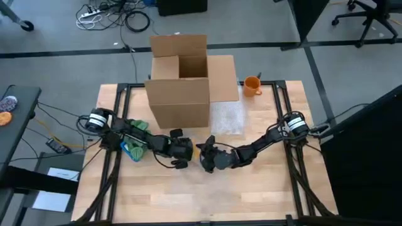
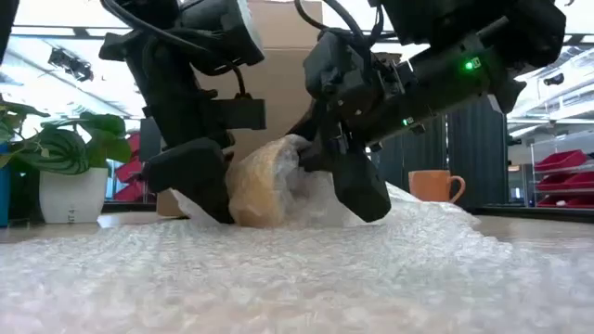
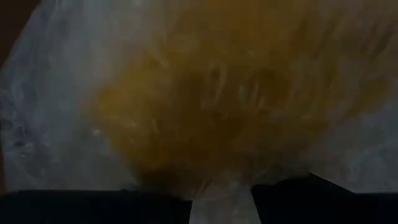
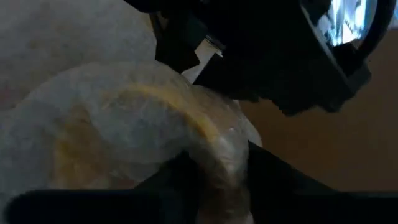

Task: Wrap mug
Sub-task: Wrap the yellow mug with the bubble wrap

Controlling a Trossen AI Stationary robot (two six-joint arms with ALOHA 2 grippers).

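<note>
Here, in the high view, the left gripper (image 1: 186, 152) and the right gripper (image 1: 206, 157) meet just in front of the cardboard box (image 1: 179, 80), on the wooden table (image 1: 251, 188); a sheet of bubble wrap (image 1: 227, 117) lies beside the box and a bare orange mug (image 1: 252, 85) stands at the box's far right corner. The wrapped mug is hidden between the two grippers in this view. In the low view, the wrapped mug (image 2: 263, 181), a yellowish bundle in bubble wrap, sits in front of the box, with the left gripper (image 2: 200, 186) pressed against one side and the right gripper (image 2: 348, 176) against the other; a potted plant (image 2: 70, 167) stands off to the side of the box. In the left wrist view, the wrapped mug (image 3: 230, 99) fills the frame, with wrap caught between that gripper's fingers (image 3: 93, 208), which are clamped on it. In the right wrist view, the wrapped mug (image 4: 143, 137) lies against the right fingers (image 4: 186, 186), closed on its wrap.
</note>
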